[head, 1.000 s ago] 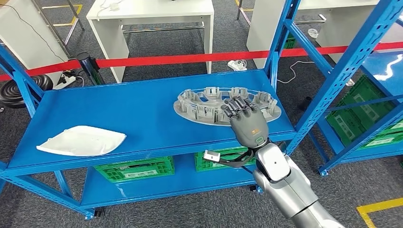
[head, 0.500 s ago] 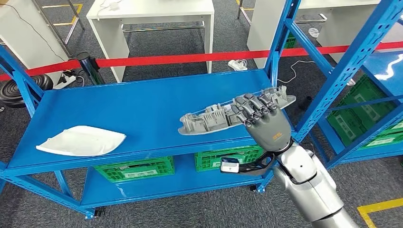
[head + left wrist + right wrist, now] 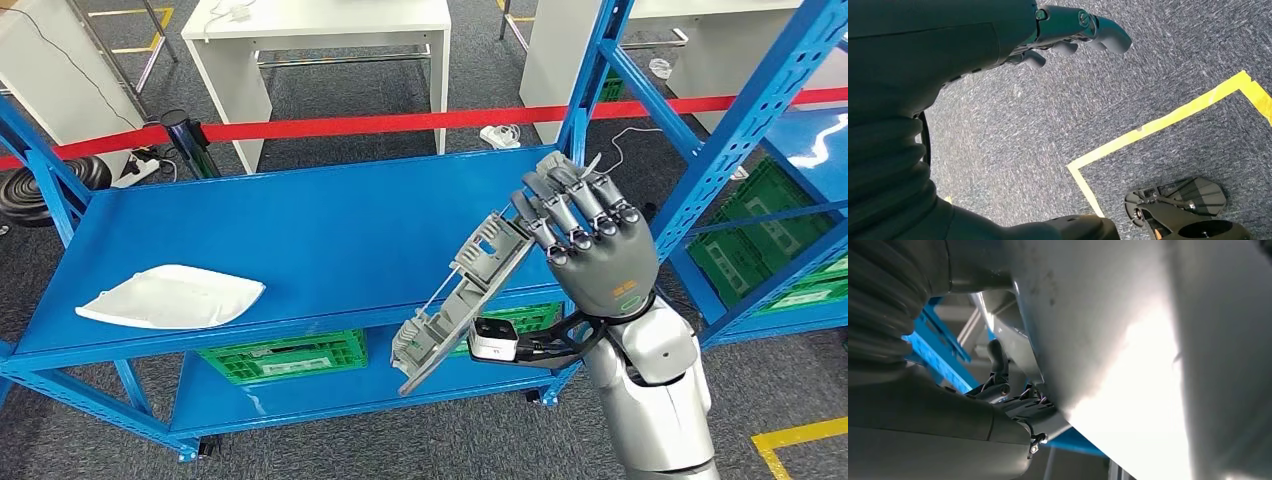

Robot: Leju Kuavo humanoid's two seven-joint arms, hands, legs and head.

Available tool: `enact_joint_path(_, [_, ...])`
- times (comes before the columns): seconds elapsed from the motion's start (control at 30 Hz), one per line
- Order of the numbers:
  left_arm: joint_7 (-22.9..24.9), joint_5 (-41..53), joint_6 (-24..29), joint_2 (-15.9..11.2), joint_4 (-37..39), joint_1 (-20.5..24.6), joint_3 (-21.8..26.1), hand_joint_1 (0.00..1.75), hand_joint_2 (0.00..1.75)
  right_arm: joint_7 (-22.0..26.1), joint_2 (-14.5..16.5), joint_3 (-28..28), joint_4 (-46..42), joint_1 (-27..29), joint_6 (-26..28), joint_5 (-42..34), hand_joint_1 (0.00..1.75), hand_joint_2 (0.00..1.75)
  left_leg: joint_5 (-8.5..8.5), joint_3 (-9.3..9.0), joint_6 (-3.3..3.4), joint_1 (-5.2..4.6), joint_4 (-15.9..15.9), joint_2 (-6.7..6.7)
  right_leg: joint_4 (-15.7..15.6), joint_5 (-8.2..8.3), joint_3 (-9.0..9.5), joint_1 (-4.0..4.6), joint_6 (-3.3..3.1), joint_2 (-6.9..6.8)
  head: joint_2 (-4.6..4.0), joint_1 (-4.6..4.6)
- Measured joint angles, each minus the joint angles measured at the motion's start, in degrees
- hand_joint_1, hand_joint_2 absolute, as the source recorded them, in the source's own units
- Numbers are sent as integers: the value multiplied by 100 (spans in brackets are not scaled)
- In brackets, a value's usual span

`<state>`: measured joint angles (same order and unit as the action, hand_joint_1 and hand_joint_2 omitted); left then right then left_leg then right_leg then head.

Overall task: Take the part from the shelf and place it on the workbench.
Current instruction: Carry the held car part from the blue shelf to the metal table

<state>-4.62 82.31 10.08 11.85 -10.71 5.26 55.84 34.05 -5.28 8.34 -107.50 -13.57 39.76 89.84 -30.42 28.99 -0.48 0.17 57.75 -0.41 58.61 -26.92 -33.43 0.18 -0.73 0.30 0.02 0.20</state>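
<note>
right robot hand [image 3: 598, 250]: clamped on the one grey part [image 3: 462, 300], tilted steeply off the blue shelf [image 3: 300, 230]
left robot hand [image 3: 1068, 30]: hanging over carpet, fingers loosely apart, holding nothing
white piece [image 3: 172, 296]: one, on the shelf

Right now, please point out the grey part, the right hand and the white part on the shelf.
grey part [image 3: 455, 300]: head view, ribbed middle section.
right hand [image 3: 600, 255]: head view, back of hand.
white part [image 3: 172, 296]: head view, centre of top surface.

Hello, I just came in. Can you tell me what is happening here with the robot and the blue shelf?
The robot's right hand grips a grey ribbed plastic part by its upper end and holds it steeply tilted, clear of the blue shelf, past its front edge. A white part lies on the shelf. The left hand hangs over the carpet, holding nothing. The grey part is not yet on a workbench.
</note>
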Motion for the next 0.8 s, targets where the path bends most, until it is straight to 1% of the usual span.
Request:
enact_joint_path(0.1, [69, -48, 43, 3, -2, 4, 2, 0, 175, 307, 212, 234, -53, -153, 0, 7, 175, 175, 0, 3, 0, 0, -1, 2, 0, 0, 0, -1, 0, 2, 0, 1])
enact_joint_path(0.2, [90, -134, 139, 6, -2, 3, 7, 0, 175, 363, 331, 316, -13, -396, -2, 14, 175, 175, 0, 1, 0, -1, -1, 4, 0, 1, 1, -2, 1, 6, 0, 0])
enact_joint_path(0.37, [67, -241, 224, 14, -1, -8, 19, 0, 175, -21, 396, 209, 135, -750, -2, 16, 175, 175, 1, 1, 0, -1, -1, -2, 0, 1, 4, -2, 1, -1, 0, 1])
enact_joint_path(0.47, [67, -239, 219, 23, 0, -8, 21, 0, 175, -289, 397, 91, 197, -832, -2, 17, 175, 175, 1, 1, 0, 0, -1, -1, 0, 0, 2, -1, 0, -1, 0, 1])
enact_joint_path(0.6, [65, -219, 214, 30, 0, -8, 20, 0, 175, -461, 397, -18, 219, -849, -2, 17, 175, 175, 0, 2, 0, 0, -1, -1, 0, -1, 1, -1, -1, -1, 0, 1])
enact_joint_path(0.73, [46, -203, 221, 28, -1, -8, 21, 0, 175, -535, 404, -99, 218, -835, -2, 17, 175, 175, -11, 11, 49, -36, 24, 0, -31, 23, 5, -23, 35, -3, 0, -1])
enact_joint_path(0.8, [43, -196, 231, 35, -1, -8, 20, 0, 175, -537, 409, -106, 216, -831, -2, 16, 175, 175, 56, -24, 81, -2, -44, 7, -23, 23, 0, -9, 69, -2, 0, 2])
